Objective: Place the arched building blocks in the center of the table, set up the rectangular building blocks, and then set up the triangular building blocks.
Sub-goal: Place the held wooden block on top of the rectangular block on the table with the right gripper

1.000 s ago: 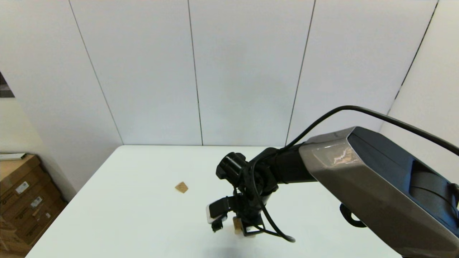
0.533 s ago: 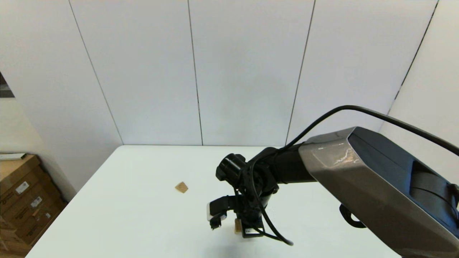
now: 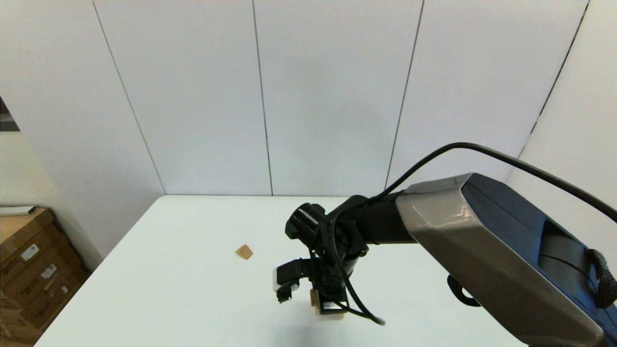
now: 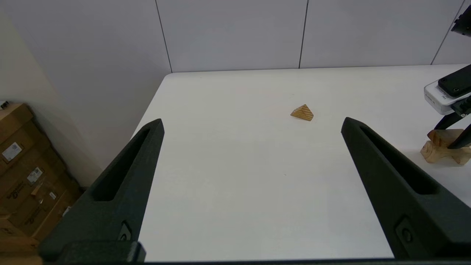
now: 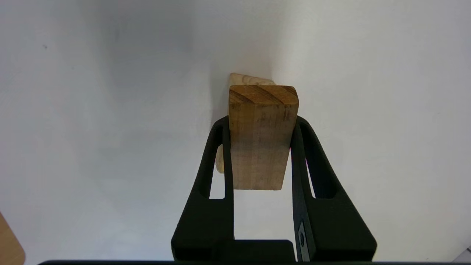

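Near the lower middle of the head frame, the right gripper (image 3: 324,302) points down at the table (image 3: 193,299), its arm reaching in from the right edge. From the right wrist camera its two fingers (image 5: 217,154) are closed against the sides of the rectangular building blocks (image 5: 260,140), a tan-brown slab held flat with its striped end face to the side. Just beyond that end a sliver of the paler arched building blocks (image 5: 250,78) shows; whether the two touch cannot be told. At the right edge of the left wrist frame this pale block (image 4: 439,149) rests on the table. Well apart, in the upper middle of that frame, the triangular building blocks (image 4: 302,112) lie ridge-up. The left gripper (image 4: 252,123) hangs with jaws wide apart, gripping nothing.
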